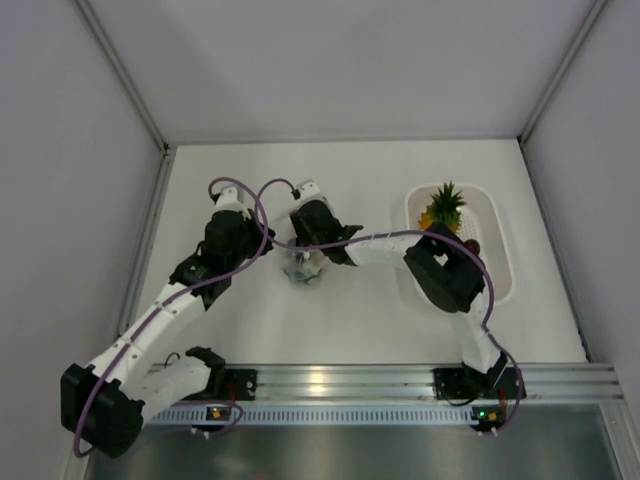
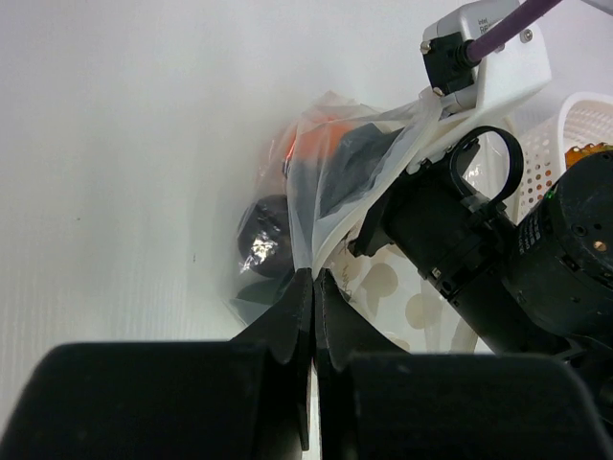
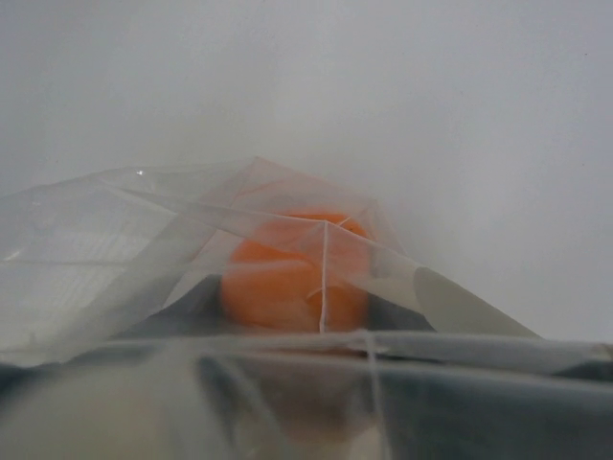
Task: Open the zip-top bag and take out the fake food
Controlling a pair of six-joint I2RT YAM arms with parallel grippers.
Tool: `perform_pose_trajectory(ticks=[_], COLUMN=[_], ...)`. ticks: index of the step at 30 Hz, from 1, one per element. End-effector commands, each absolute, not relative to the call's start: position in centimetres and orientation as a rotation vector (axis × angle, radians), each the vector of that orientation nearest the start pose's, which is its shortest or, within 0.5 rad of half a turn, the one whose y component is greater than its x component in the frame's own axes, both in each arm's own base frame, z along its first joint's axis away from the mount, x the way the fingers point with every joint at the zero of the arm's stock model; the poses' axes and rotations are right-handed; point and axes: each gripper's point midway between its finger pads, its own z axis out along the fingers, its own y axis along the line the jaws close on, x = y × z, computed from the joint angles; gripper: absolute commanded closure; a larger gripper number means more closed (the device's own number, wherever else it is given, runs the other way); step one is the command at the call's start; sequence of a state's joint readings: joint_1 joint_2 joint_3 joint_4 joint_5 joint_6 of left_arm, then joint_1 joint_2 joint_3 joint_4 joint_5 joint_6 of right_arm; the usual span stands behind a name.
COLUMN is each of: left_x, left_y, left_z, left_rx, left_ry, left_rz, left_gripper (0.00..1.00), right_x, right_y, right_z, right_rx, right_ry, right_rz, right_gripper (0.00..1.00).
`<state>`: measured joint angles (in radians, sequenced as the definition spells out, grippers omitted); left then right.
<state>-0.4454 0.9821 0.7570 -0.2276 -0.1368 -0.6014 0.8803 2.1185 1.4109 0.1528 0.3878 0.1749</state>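
The zip-top bag lies crumpled at the table's middle, between the two wrists. My left gripper is shut on a fold of its clear film. Inside the bag are a round orange fruit and dark pieces of fake food. My right gripper points down into the bag's mouth, with black fingers pushed among the plastic. In the right wrist view the film lies across the lens and blurs those jaws, so how they stand is unclear. The pineapple stands in the basket.
A white perforated basket sits at the right, beside the right arm's elbow. Purple cables loop above both wrists. White walls close off the left, the back and the right of the table.
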Motion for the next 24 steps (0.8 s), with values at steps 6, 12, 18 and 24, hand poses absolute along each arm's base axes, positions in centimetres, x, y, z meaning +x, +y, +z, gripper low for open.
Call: perform_pose_trajectory(ticks=[6,12,18,24], left_x=[31.0,31.0,30.7,30.4], left_y=[-14.5,-14.6,-15.6,-16.5], left_z=[21.1,21.0,21.5,21.9], left_rx=[-0.226,-0.214,-0.177,-0.11], left_ry=[1.983,1.989,1.994,1.999], left_rz=[-0.535,-0.539,-0.596,-0.636], left_gripper=[1.0,1.0,1.0,1.0], right_x=[38.7,37.2,35.5,33.4], right_y=[37.2,37.0,37.2,37.7], right_z=[7.0,9.6,12.5,15.3], right_rx=[-0.532,-0.515,-0.53,-0.598], right_ry=[2.087,2.053,2.006,1.972], right_rz=[0.235,0.324,0.412,0.511], right_gripper=[0.87,0.88,0.9,0.91])
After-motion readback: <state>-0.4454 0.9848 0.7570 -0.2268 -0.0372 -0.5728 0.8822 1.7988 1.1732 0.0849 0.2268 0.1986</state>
